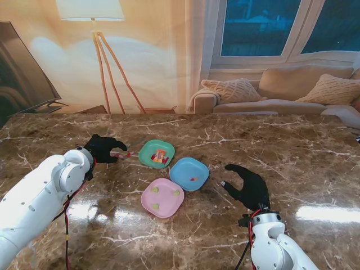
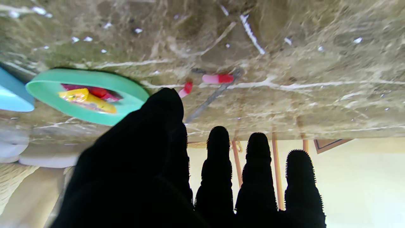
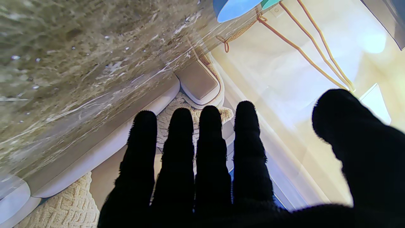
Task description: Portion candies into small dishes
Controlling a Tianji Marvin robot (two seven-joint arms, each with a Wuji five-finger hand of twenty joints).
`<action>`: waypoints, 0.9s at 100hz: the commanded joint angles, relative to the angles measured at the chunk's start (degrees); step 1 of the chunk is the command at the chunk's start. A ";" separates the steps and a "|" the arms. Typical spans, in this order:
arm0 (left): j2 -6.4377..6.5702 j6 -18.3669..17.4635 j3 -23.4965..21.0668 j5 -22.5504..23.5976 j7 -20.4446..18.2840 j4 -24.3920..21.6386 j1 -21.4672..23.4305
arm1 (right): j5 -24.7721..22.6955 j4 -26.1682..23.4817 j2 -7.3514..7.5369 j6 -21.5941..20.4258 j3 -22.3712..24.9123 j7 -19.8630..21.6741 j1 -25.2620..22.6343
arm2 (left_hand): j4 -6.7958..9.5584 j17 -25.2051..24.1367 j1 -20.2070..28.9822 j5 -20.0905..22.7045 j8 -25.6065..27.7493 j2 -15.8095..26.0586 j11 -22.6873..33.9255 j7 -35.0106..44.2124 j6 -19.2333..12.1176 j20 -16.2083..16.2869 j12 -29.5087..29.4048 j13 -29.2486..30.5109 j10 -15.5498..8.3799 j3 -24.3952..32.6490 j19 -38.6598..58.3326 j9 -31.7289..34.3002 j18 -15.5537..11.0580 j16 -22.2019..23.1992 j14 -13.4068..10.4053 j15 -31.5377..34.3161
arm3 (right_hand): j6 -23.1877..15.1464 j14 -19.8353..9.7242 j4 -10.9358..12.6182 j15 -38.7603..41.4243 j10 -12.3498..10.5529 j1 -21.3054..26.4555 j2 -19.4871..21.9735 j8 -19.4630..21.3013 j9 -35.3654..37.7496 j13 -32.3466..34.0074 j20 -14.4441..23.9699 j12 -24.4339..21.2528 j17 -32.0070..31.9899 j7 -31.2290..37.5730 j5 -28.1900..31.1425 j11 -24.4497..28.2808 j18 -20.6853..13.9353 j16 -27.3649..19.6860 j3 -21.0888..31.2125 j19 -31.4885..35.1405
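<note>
From the stand, your left hand sits left of the green dish of candies; the blue dish and pink dish lie nearer you. Your right hand hangs spread, holding nothing. Left wrist: fingers apart, empty, a red-and-pink candy on the desk beyond. Right wrist: fingers splayed.
</note>
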 commanded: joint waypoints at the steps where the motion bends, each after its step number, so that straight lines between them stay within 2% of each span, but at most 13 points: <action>1: -0.08 1.64 0.74 -0.75 -0.38 1.41 -0.97 | 0.04 0.10 0.02 0.47 -0.09 0.95 -0.27 | 0.41 -1.31 -0.44 -2.74 -0.44 2.07 -0.29 -0.84 0.16 0.00 -0.75 -2.17 0.23 0.39 -1.78 -3.03 -1.28 -0.27 -0.39 -1.14 | -1.16 0.86 0.75 -0.22 -0.19 -1.03 0.27 0.47 0.31 -1.82 0.96 0.57 -0.58 0.03 0.11 -0.12 -0.14 0.50 0.91 -1.18; 38: -0.65 3.80 8.86 -4.06 1.10 10.50 -7.59 | -0.11 -0.18 0.20 1.17 -0.11 1.91 -0.13 | 0.57 -1.44 2.30 -4.90 -1.14 3.28 -0.46 -2.50 0.12 0.51 -0.88 -3.07 0.13 -0.44 -1.95 -5.03 -1.64 -0.06 -0.20 -0.99 | -1.11 0.86 0.76 -0.21 -0.14 -0.99 0.26 0.45 0.35 -1.83 0.94 0.57 -0.57 -0.02 0.01 -0.09 -0.13 0.49 0.92 -1.14; 60: -1.28 3.72 13.40 -6.68 2.53 15.44 -11.00 | -0.33 -0.31 0.29 1.25 -0.06 2.21 0.01 | 0.39 -1.46 3.12 -5.28 -1.91 3.96 -0.64 -2.96 -0.04 0.70 -1.12 -3.11 0.19 -1.73 -1.96 -5.50 -1.69 0.03 -0.08 -0.84 | -1.13 0.87 0.76 -0.22 -0.14 -1.00 0.28 0.45 0.27 -1.87 0.93 0.55 -0.58 -0.03 -0.01 -0.14 -0.07 0.48 0.91 -1.14; 77: -1.74 3.09 16.28 -8.20 3.64 18.37 -12.92 | -0.48 -0.38 0.34 1.46 -0.03 2.36 0.06 | 0.19 -1.37 3.57 -4.40 -1.99 4.32 -0.66 -2.39 -0.08 0.81 -1.33 -2.91 0.34 -2.81 -1.92 -5.33 -1.62 0.11 -0.10 -0.68 | -1.10 0.91 0.77 -0.22 -0.11 -0.96 0.30 0.45 0.36 -1.89 0.94 0.56 -0.60 -0.04 -0.02 -0.10 -0.04 0.48 0.94 -1.12; 90: -2.06 2.55 17.74 -9.11 4.62 20.11 -13.75 | -0.57 -0.42 0.40 1.62 -0.10 2.63 0.07 | 0.12 -1.30 4.16 -1.20 0.58 4.07 -0.05 1.91 -0.29 0.98 -1.24 -2.50 0.54 -3.71 -1.65 -4.57 -1.53 0.28 -0.03 -0.31 | -1.06 0.92 0.77 -0.22 -0.13 -1.00 0.31 0.45 0.28 -1.88 0.94 0.55 -0.59 -0.04 -0.02 -0.12 -0.07 0.49 0.90 -1.11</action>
